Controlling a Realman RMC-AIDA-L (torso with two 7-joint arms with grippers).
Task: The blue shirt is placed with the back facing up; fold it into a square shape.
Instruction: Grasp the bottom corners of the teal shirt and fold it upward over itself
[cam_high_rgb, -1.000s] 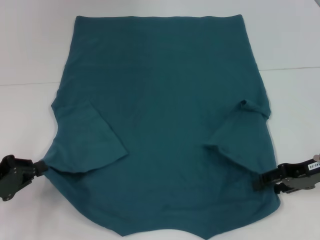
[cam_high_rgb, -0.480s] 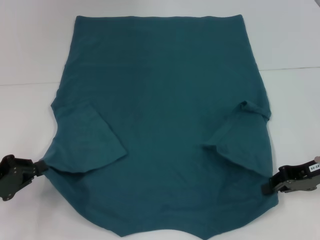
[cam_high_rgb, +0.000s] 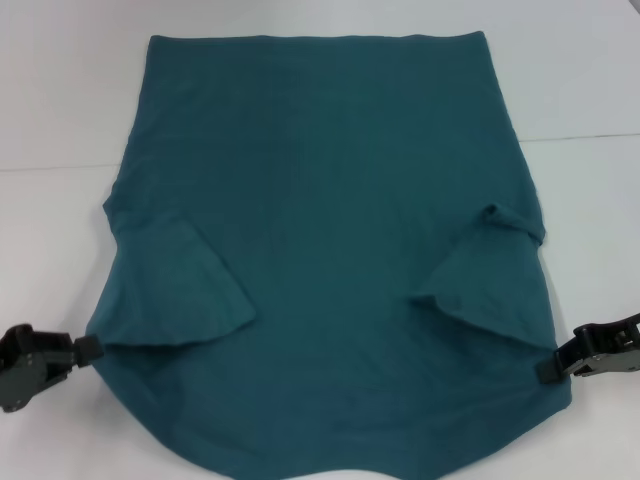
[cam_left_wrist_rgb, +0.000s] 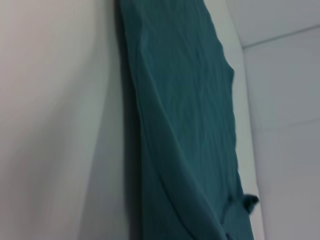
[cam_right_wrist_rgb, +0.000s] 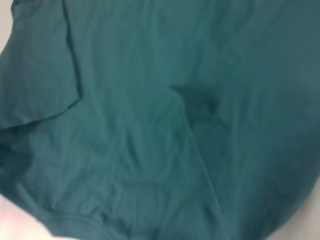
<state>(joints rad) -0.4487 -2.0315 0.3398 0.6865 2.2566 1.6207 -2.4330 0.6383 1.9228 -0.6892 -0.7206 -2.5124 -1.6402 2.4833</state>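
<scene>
Teal-blue cotton fills the middle of the white worktop (cam_high_rgb: 60, 100): the blue shirt (cam_high_rgb: 330, 200) lies with its plain back up and its near end held off the table by the grippers, long axis running straight away from the robot, the straight hem at the far end and the shoulder end nearest the robot, running off the picture's lower edge. Both short sleeves are folded inward onto the body, the left sleeve (cam_high_rgb: 190, 295) as a broad flap, the right sleeve (cam_high_rgb: 490, 290) as a narrower one with a curled corner. The left gripper (cam_high_rgb: 88, 348) sits at the shirt's near-left edge, holding the cloth below the sleeve fold; its fingers are closed on it. The right gripper (cam_high_rgb: 548, 370) sits at the near-right edge, likewise against the fabric's border, its fingers closing on the cloth. Bare worktop shows on both sides of the shirt and beyond the hem, with a thin seam line (cam_high_rgb: 590, 137) crossing the surface behind it.
</scene>
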